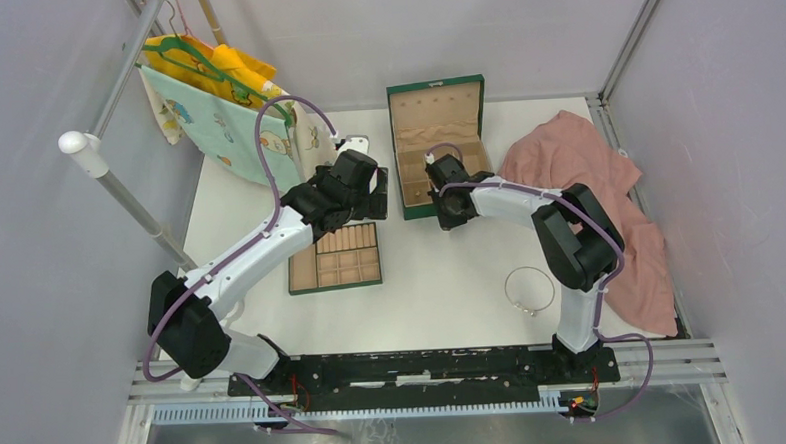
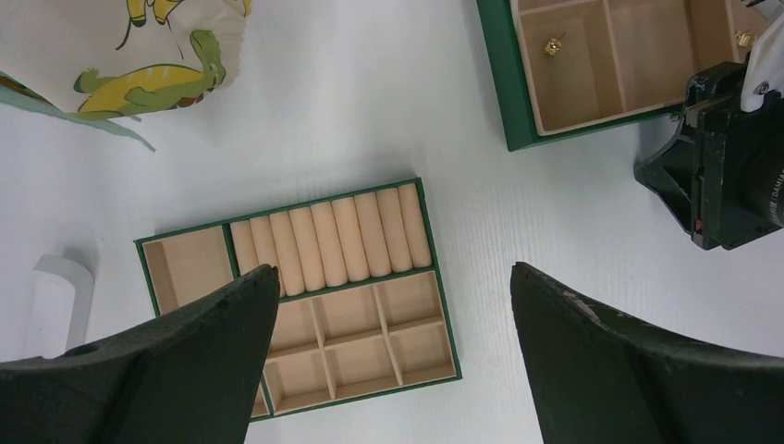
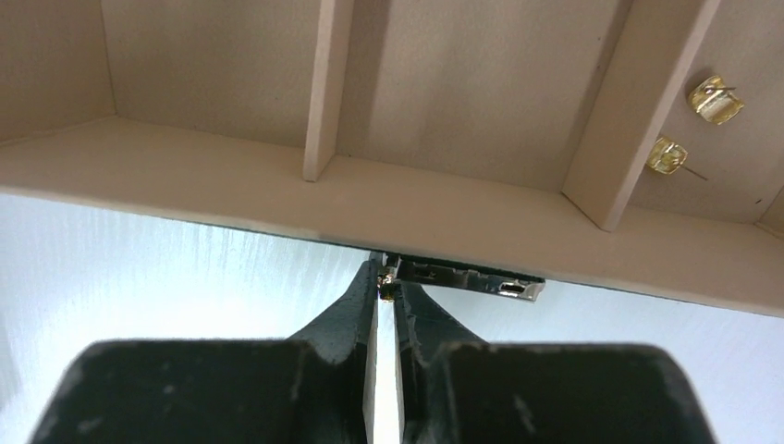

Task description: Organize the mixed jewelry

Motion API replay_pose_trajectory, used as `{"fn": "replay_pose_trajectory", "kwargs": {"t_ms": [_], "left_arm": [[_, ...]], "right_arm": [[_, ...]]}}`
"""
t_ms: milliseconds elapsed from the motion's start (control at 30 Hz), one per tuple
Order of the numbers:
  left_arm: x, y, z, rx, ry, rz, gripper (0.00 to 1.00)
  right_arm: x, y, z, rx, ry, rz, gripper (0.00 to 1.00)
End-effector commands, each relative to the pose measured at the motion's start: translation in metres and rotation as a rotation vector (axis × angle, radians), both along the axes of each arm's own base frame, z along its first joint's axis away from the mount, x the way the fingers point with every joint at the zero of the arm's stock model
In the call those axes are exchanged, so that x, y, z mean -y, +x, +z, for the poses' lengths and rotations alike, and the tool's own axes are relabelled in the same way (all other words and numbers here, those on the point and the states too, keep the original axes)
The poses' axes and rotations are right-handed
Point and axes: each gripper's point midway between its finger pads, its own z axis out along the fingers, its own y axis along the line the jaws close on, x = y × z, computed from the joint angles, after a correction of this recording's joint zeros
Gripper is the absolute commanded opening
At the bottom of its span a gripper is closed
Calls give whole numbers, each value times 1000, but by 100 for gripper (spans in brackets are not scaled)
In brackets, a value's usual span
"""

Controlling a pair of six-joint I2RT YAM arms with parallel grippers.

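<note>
Seems midway: pinches a gold piece [image 3: 389, 294] in the right gripper [image 3: 386, 277] beside the box [image 3: 277, 185] holding at least three studs [image 3: 715, 97]; spreads left gripper [image 2: 393, 270] empty; leaves hoop [image 1: 506, 287] on table [image 1: 442, 280].

Shiny metal gold studs [image 3: 714, 100] on matt tan lining [image 3: 481, 83] (suede-like).

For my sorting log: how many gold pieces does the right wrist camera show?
3. Two gold earrings lie in the green box's right-hand compartment; one tiny gold piece is pinched in the right gripper. Others may be hidden.
</note>
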Motion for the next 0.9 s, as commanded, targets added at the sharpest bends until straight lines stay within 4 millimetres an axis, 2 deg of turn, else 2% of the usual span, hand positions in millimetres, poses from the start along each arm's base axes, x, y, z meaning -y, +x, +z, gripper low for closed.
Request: {"fn": "replay_pose_trajectory", "kwargs": {"t_ms": [0, 100, 333, 533, 600, 700, 867], "left_arm": [[3, 12, 27, 81, -10, -16, 100], [2, 11, 28, 82, -9, -13, 100], [-3, 9, 29, 88, 2, -6, 100], [-6, 7, 26, 86, 0, 1, 100], [-6, 6, 26, 88, -3, 4, 100], [-7, 5, 26, 88, -4, 8, 100], [-9, 4, 27, 93, -6, 14, 100]], "right_arm": [[-8, 11, 41, 45, 97, -24, 11], [-7, 12, 53, 36, 178, -30, 11], [-16, 6, 103, 1, 694, 32, 12], [-29, -3, 167, 32, 1002, 216, 12], [-31, -6, 182, 47, 1060, 244, 13], [-36, -16, 208, 63, 1211, 287, 13], [-34, -44, 269, 108, 1530, 368, 15]]}}
